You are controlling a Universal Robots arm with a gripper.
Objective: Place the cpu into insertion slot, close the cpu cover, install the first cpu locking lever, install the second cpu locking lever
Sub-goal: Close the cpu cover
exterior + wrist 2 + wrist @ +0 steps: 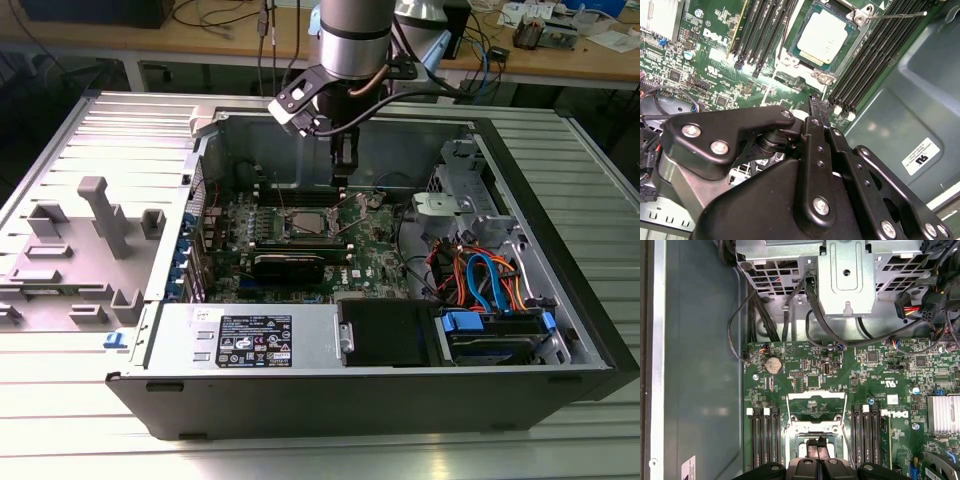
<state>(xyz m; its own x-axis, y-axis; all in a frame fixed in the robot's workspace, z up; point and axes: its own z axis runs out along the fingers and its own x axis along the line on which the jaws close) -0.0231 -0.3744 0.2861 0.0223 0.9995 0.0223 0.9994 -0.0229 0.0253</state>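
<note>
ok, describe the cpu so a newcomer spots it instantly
Inside the open computer case, find the green motherboard. Between its two banks of long black memory slots sits the metal-rimmed insertion slot, and the cpu lies in it. It is the only flat, plain silvery square there, unlike the finned heatsink further along the board.

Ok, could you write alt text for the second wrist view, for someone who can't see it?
A silvery square cpu sits in the metal-rimmed insertion slot of a green motherboard, with long black memory slots on either side. The arm's black tool looms in the foreground, its tip near the slot.
</note>
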